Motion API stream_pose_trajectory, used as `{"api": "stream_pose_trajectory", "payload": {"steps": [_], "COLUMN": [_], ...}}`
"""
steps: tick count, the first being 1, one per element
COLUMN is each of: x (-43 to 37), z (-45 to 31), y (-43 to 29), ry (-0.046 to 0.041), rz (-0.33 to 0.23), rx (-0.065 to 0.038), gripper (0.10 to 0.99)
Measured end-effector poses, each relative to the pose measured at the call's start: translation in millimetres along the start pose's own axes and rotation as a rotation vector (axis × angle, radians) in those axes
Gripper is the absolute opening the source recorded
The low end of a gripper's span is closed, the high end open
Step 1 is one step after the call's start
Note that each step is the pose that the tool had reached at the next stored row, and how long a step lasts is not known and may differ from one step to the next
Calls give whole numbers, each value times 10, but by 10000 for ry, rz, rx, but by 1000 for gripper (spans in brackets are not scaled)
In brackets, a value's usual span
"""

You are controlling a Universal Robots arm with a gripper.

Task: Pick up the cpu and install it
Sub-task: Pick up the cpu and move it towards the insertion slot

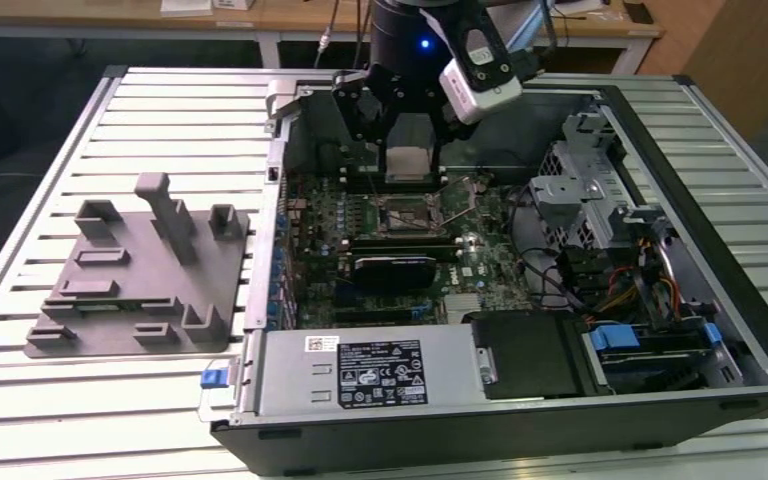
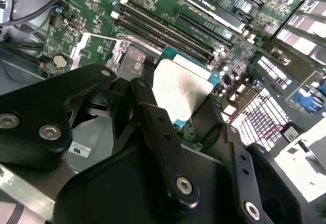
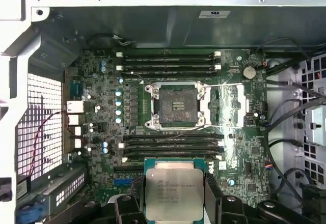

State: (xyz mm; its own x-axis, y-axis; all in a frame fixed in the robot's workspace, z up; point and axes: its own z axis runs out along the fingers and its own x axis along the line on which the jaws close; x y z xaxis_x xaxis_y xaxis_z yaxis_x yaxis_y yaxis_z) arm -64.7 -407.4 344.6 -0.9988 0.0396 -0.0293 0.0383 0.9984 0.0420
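Your gripper (image 3: 174,206) clamps the cpu (image 3: 174,187) by its edges; hold it level and squared to the open socket (image 3: 175,106).

The cpu (image 1: 408,160) is off the board and up in the air, pinched in the tool (image 1: 408,150) inside the open computer case. It's a small, flat, square chip. In the first wrist view the cpu (image 3: 174,193) shows a pale silver metal lid with faint print and a thin green rim all round, lid facing the camera. Black fingers (image 3: 133,208) press on two opposite edges. It hangs above the motherboard, level with it, clear of the open socket (image 3: 175,107) and not seated. In the second wrist view the cpu (image 2: 181,89) gleams white, a teal edge peeking out along its far side.
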Motion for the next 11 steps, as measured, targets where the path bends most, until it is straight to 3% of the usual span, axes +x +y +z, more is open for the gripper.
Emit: {"api": "stream_pose_trajectory", "payload": {"steps": [11], "x": [8], "z": [130], "y": [99], "ry": [28], "rz": [1], "rx": [1], "gripper": [545]}}
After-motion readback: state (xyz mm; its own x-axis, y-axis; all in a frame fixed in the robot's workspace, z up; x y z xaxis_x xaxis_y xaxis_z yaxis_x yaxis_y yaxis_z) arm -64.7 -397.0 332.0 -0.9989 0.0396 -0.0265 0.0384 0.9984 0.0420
